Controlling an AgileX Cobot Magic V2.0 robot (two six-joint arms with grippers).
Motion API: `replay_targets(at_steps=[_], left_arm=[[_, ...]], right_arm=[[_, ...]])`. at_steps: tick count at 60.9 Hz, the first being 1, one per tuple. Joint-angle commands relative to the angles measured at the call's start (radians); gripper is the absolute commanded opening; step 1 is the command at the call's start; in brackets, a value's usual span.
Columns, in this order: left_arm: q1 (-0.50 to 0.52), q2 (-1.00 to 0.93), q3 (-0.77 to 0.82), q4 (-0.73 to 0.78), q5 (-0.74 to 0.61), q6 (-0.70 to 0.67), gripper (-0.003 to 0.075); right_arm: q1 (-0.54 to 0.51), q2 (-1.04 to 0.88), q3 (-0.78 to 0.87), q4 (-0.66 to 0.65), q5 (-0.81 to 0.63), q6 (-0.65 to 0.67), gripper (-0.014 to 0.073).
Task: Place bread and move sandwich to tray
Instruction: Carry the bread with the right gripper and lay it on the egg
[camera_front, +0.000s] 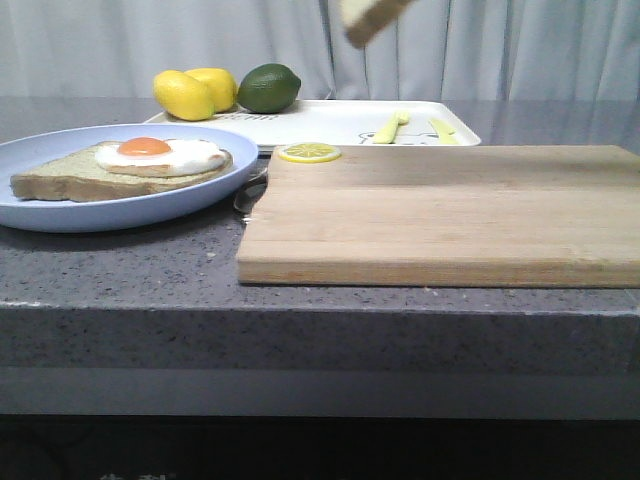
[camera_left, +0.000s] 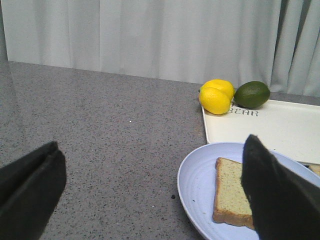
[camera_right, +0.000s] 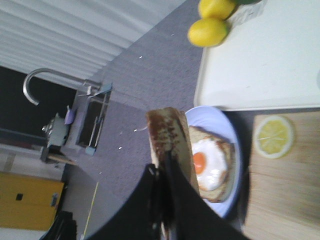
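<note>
The plain bread (camera_front: 372, 18) hangs high over the table at the top edge of the front view. My right gripper (camera_right: 163, 172) is shut on this bread (camera_right: 169, 134) and holds it edge-on to the right of the sandwich. The sandwich (camera_front: 140, 165) is a slice with a fried egg (camera_right: 209, 161) on the round blue plate (camera_front: 60, 212) at the left. The cream tray (camera_front: 330, 122) lies at the back. My left gripper (camera_left: 150, 195) is open and empty, low over the counter beside the plate (camera_left: 200, 185), with its right finger (camera_left: 280, 195) over the slice (camera_left: 231, 192). Neither gripper shows in the front view.
Two lemons (camera_front: 195, 92) and a lime (camera_front: 268, 87) sit at the tray's far left corner, and yellow cutlery (camera_front: 392, 127) lies on its right part. A wooden cutting board (camera_front: 450, 215) lies front right with a lemon slice (camera_front: 309, 153) at its far left corner. A sink with a tap (camera_right: 87, 117) is off to the side.
</note>
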Motion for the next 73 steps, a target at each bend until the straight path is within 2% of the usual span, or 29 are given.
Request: replay_targets(at_steps=[1, 12, 23, 27, 39, 49, 54, 67, 73], left_arm=[[0.001, 0.012, -0.029, 0.0, -0.077, 0.0, 0.0692], [0.001, 0.012, -0.029, 0.0, -0.077, 0.0, 0.0692], [0.001, 0.012, -0.029, 0.0, -0.077, 0.0, 0.0692], [0.001, 0.012, -0.029, 0.0, -0.077, 0.0, 0.0692], [0.001, 0.012, -0.029, 0.0, -0.077, 0.0, 0.0692], [0.001, 0.012, -0.029, 0.0, -0.077, 0.0, 0.0692], [0.001, 0.012, -0.029, 0.0, -0.077, 0.0, 0.0692], [0.001, 0.012, -0.029, 0.0, -0.077, 0.0, 0.0692], [0.001, 0.012, -0.029, 0.0, -0.077, 0.0, 0.0692]], right_arm=[[0.129, -0.015, -0.034, 0.116, -0.109, -0.014, -0.0073], [0.414, 0.056, -0.034, 0.247, -0.375, -0.061, -0.0073], [0.56, 0.161, -0.034, 0.525, -0.566, -0.2, -0.0073], [0.573, 0.211, -0.034, 0.61, -0.58, -0.253, -0.0073], [0.573, 0.359, -0.068, 0.61, -0.523, -0.259, -0.0073], [0.572, 0.4, -0.065, 0.606, -0.522, -0.259, -0.0056], [0.57, 0.399, -0.059, 0.596, -0.517, -0.259, 0.0003], [0.535, 0.39, -0.059, 0.542, -0.425, -0.259, 0.0253], [0.509, 0.375, -0.058, 0.48, -0.369, -0.259, 0.0313]])
